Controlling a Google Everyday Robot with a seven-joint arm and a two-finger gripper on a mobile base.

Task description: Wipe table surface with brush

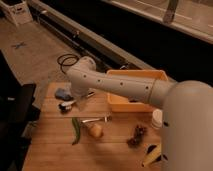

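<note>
Over the brush point(68, 105) at ten o'clock on the table point(55, 150), the gripper point(83, 100) hangs down. Its jaws stand wide, holding nothing.

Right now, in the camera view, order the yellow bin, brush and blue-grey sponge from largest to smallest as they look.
1. Yellow bin, clearly largest.
2. Brush, long but slim; the gripper is at its handle.
3. Blue-grey sponge, shorter, though close to the brush in area.

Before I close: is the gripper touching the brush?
Cannot tell. In the camera view the gripper sits over the brush handle; the arm hides any contact.
</note>
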